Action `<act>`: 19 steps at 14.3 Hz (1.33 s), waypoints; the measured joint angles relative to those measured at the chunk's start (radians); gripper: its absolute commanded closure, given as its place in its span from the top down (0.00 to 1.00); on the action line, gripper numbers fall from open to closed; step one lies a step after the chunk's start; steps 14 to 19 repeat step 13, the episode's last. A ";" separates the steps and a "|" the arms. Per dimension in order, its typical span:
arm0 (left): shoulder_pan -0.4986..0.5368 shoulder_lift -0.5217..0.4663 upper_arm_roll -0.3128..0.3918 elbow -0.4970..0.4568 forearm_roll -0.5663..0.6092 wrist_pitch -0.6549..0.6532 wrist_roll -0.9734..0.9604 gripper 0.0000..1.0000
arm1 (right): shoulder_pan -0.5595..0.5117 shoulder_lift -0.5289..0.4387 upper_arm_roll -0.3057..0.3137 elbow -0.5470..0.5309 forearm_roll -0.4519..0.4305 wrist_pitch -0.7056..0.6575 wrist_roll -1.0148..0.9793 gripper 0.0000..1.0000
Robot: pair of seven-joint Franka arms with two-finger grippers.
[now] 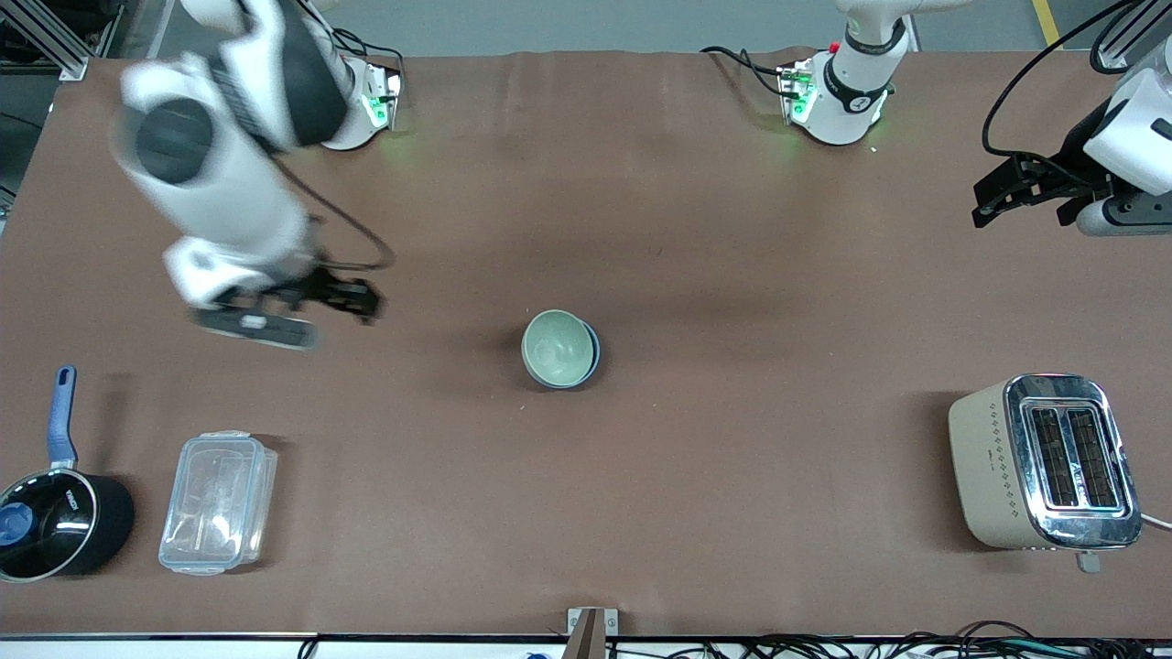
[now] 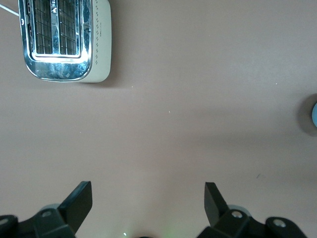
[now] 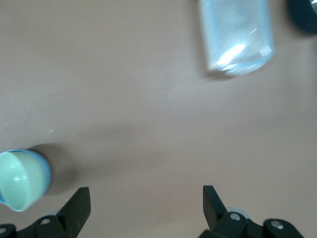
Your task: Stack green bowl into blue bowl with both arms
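Green bowl inside blue bowl, well apart from both tools.

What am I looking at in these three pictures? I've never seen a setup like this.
Two white robot arms work at a brown table. One picture looks down from across the table; the other two come from cameras on each arm's wrist. The green bowl sits inside the blue bowl mid-table. A saucepan and clear lidded container lie at the right arm's end, a toaster at the left arm's. The right claw and left claw hang open over bare table, holding nothing.
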 measured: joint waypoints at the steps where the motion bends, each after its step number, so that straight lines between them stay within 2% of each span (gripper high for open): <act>1: -0.001 0.000 -0.002 0.000 0.000 0.002 0.001 1.00 | -0.041 -0.034 -0.037 0.013 0.001 -0.024 -0.101 1.00; 3: -0.004 0.001 -0.008 0.000 0.000 0.009 0.001 1.00 | -0.065 -0.060 -0.122 0.076 0.008 -0.118 -0.227 1.00; 5: -0.005 0.004 -0.010 -0.001 0.000 0.010 0.001 1.00 | -0.065 -0.062 -0.163 0.151 0.028 -0.236 -0.276 1.00; 7: -0.003 0.005 -0.010 -0.001 0.000 0.010 0.001 1.00 | -0.064 -0.064 -0.169 0.182 0.045 -0.298 -0.288 1.00; 10: -0.001 0.008 -0.009 -0.001 0.000 0.010 0.001 1.00 | -0.062 -0.065 -0.182 0.175 0.088 -0.293 -0.294 1.00; 13: -0.001 0.011 -0.008 -0.001 0.000 0.012 0.001 1.00 | -0.062 -0.065 -0.209 0.172 0.094 -0.286 -0.338 1.00; 19: -0.001 0.011 -0.008 -0.001 0.000 0.012 0.001 1.00 | -0.062 -0.065 -0.209 0.172 0.094 -0.286 -0.338 1.00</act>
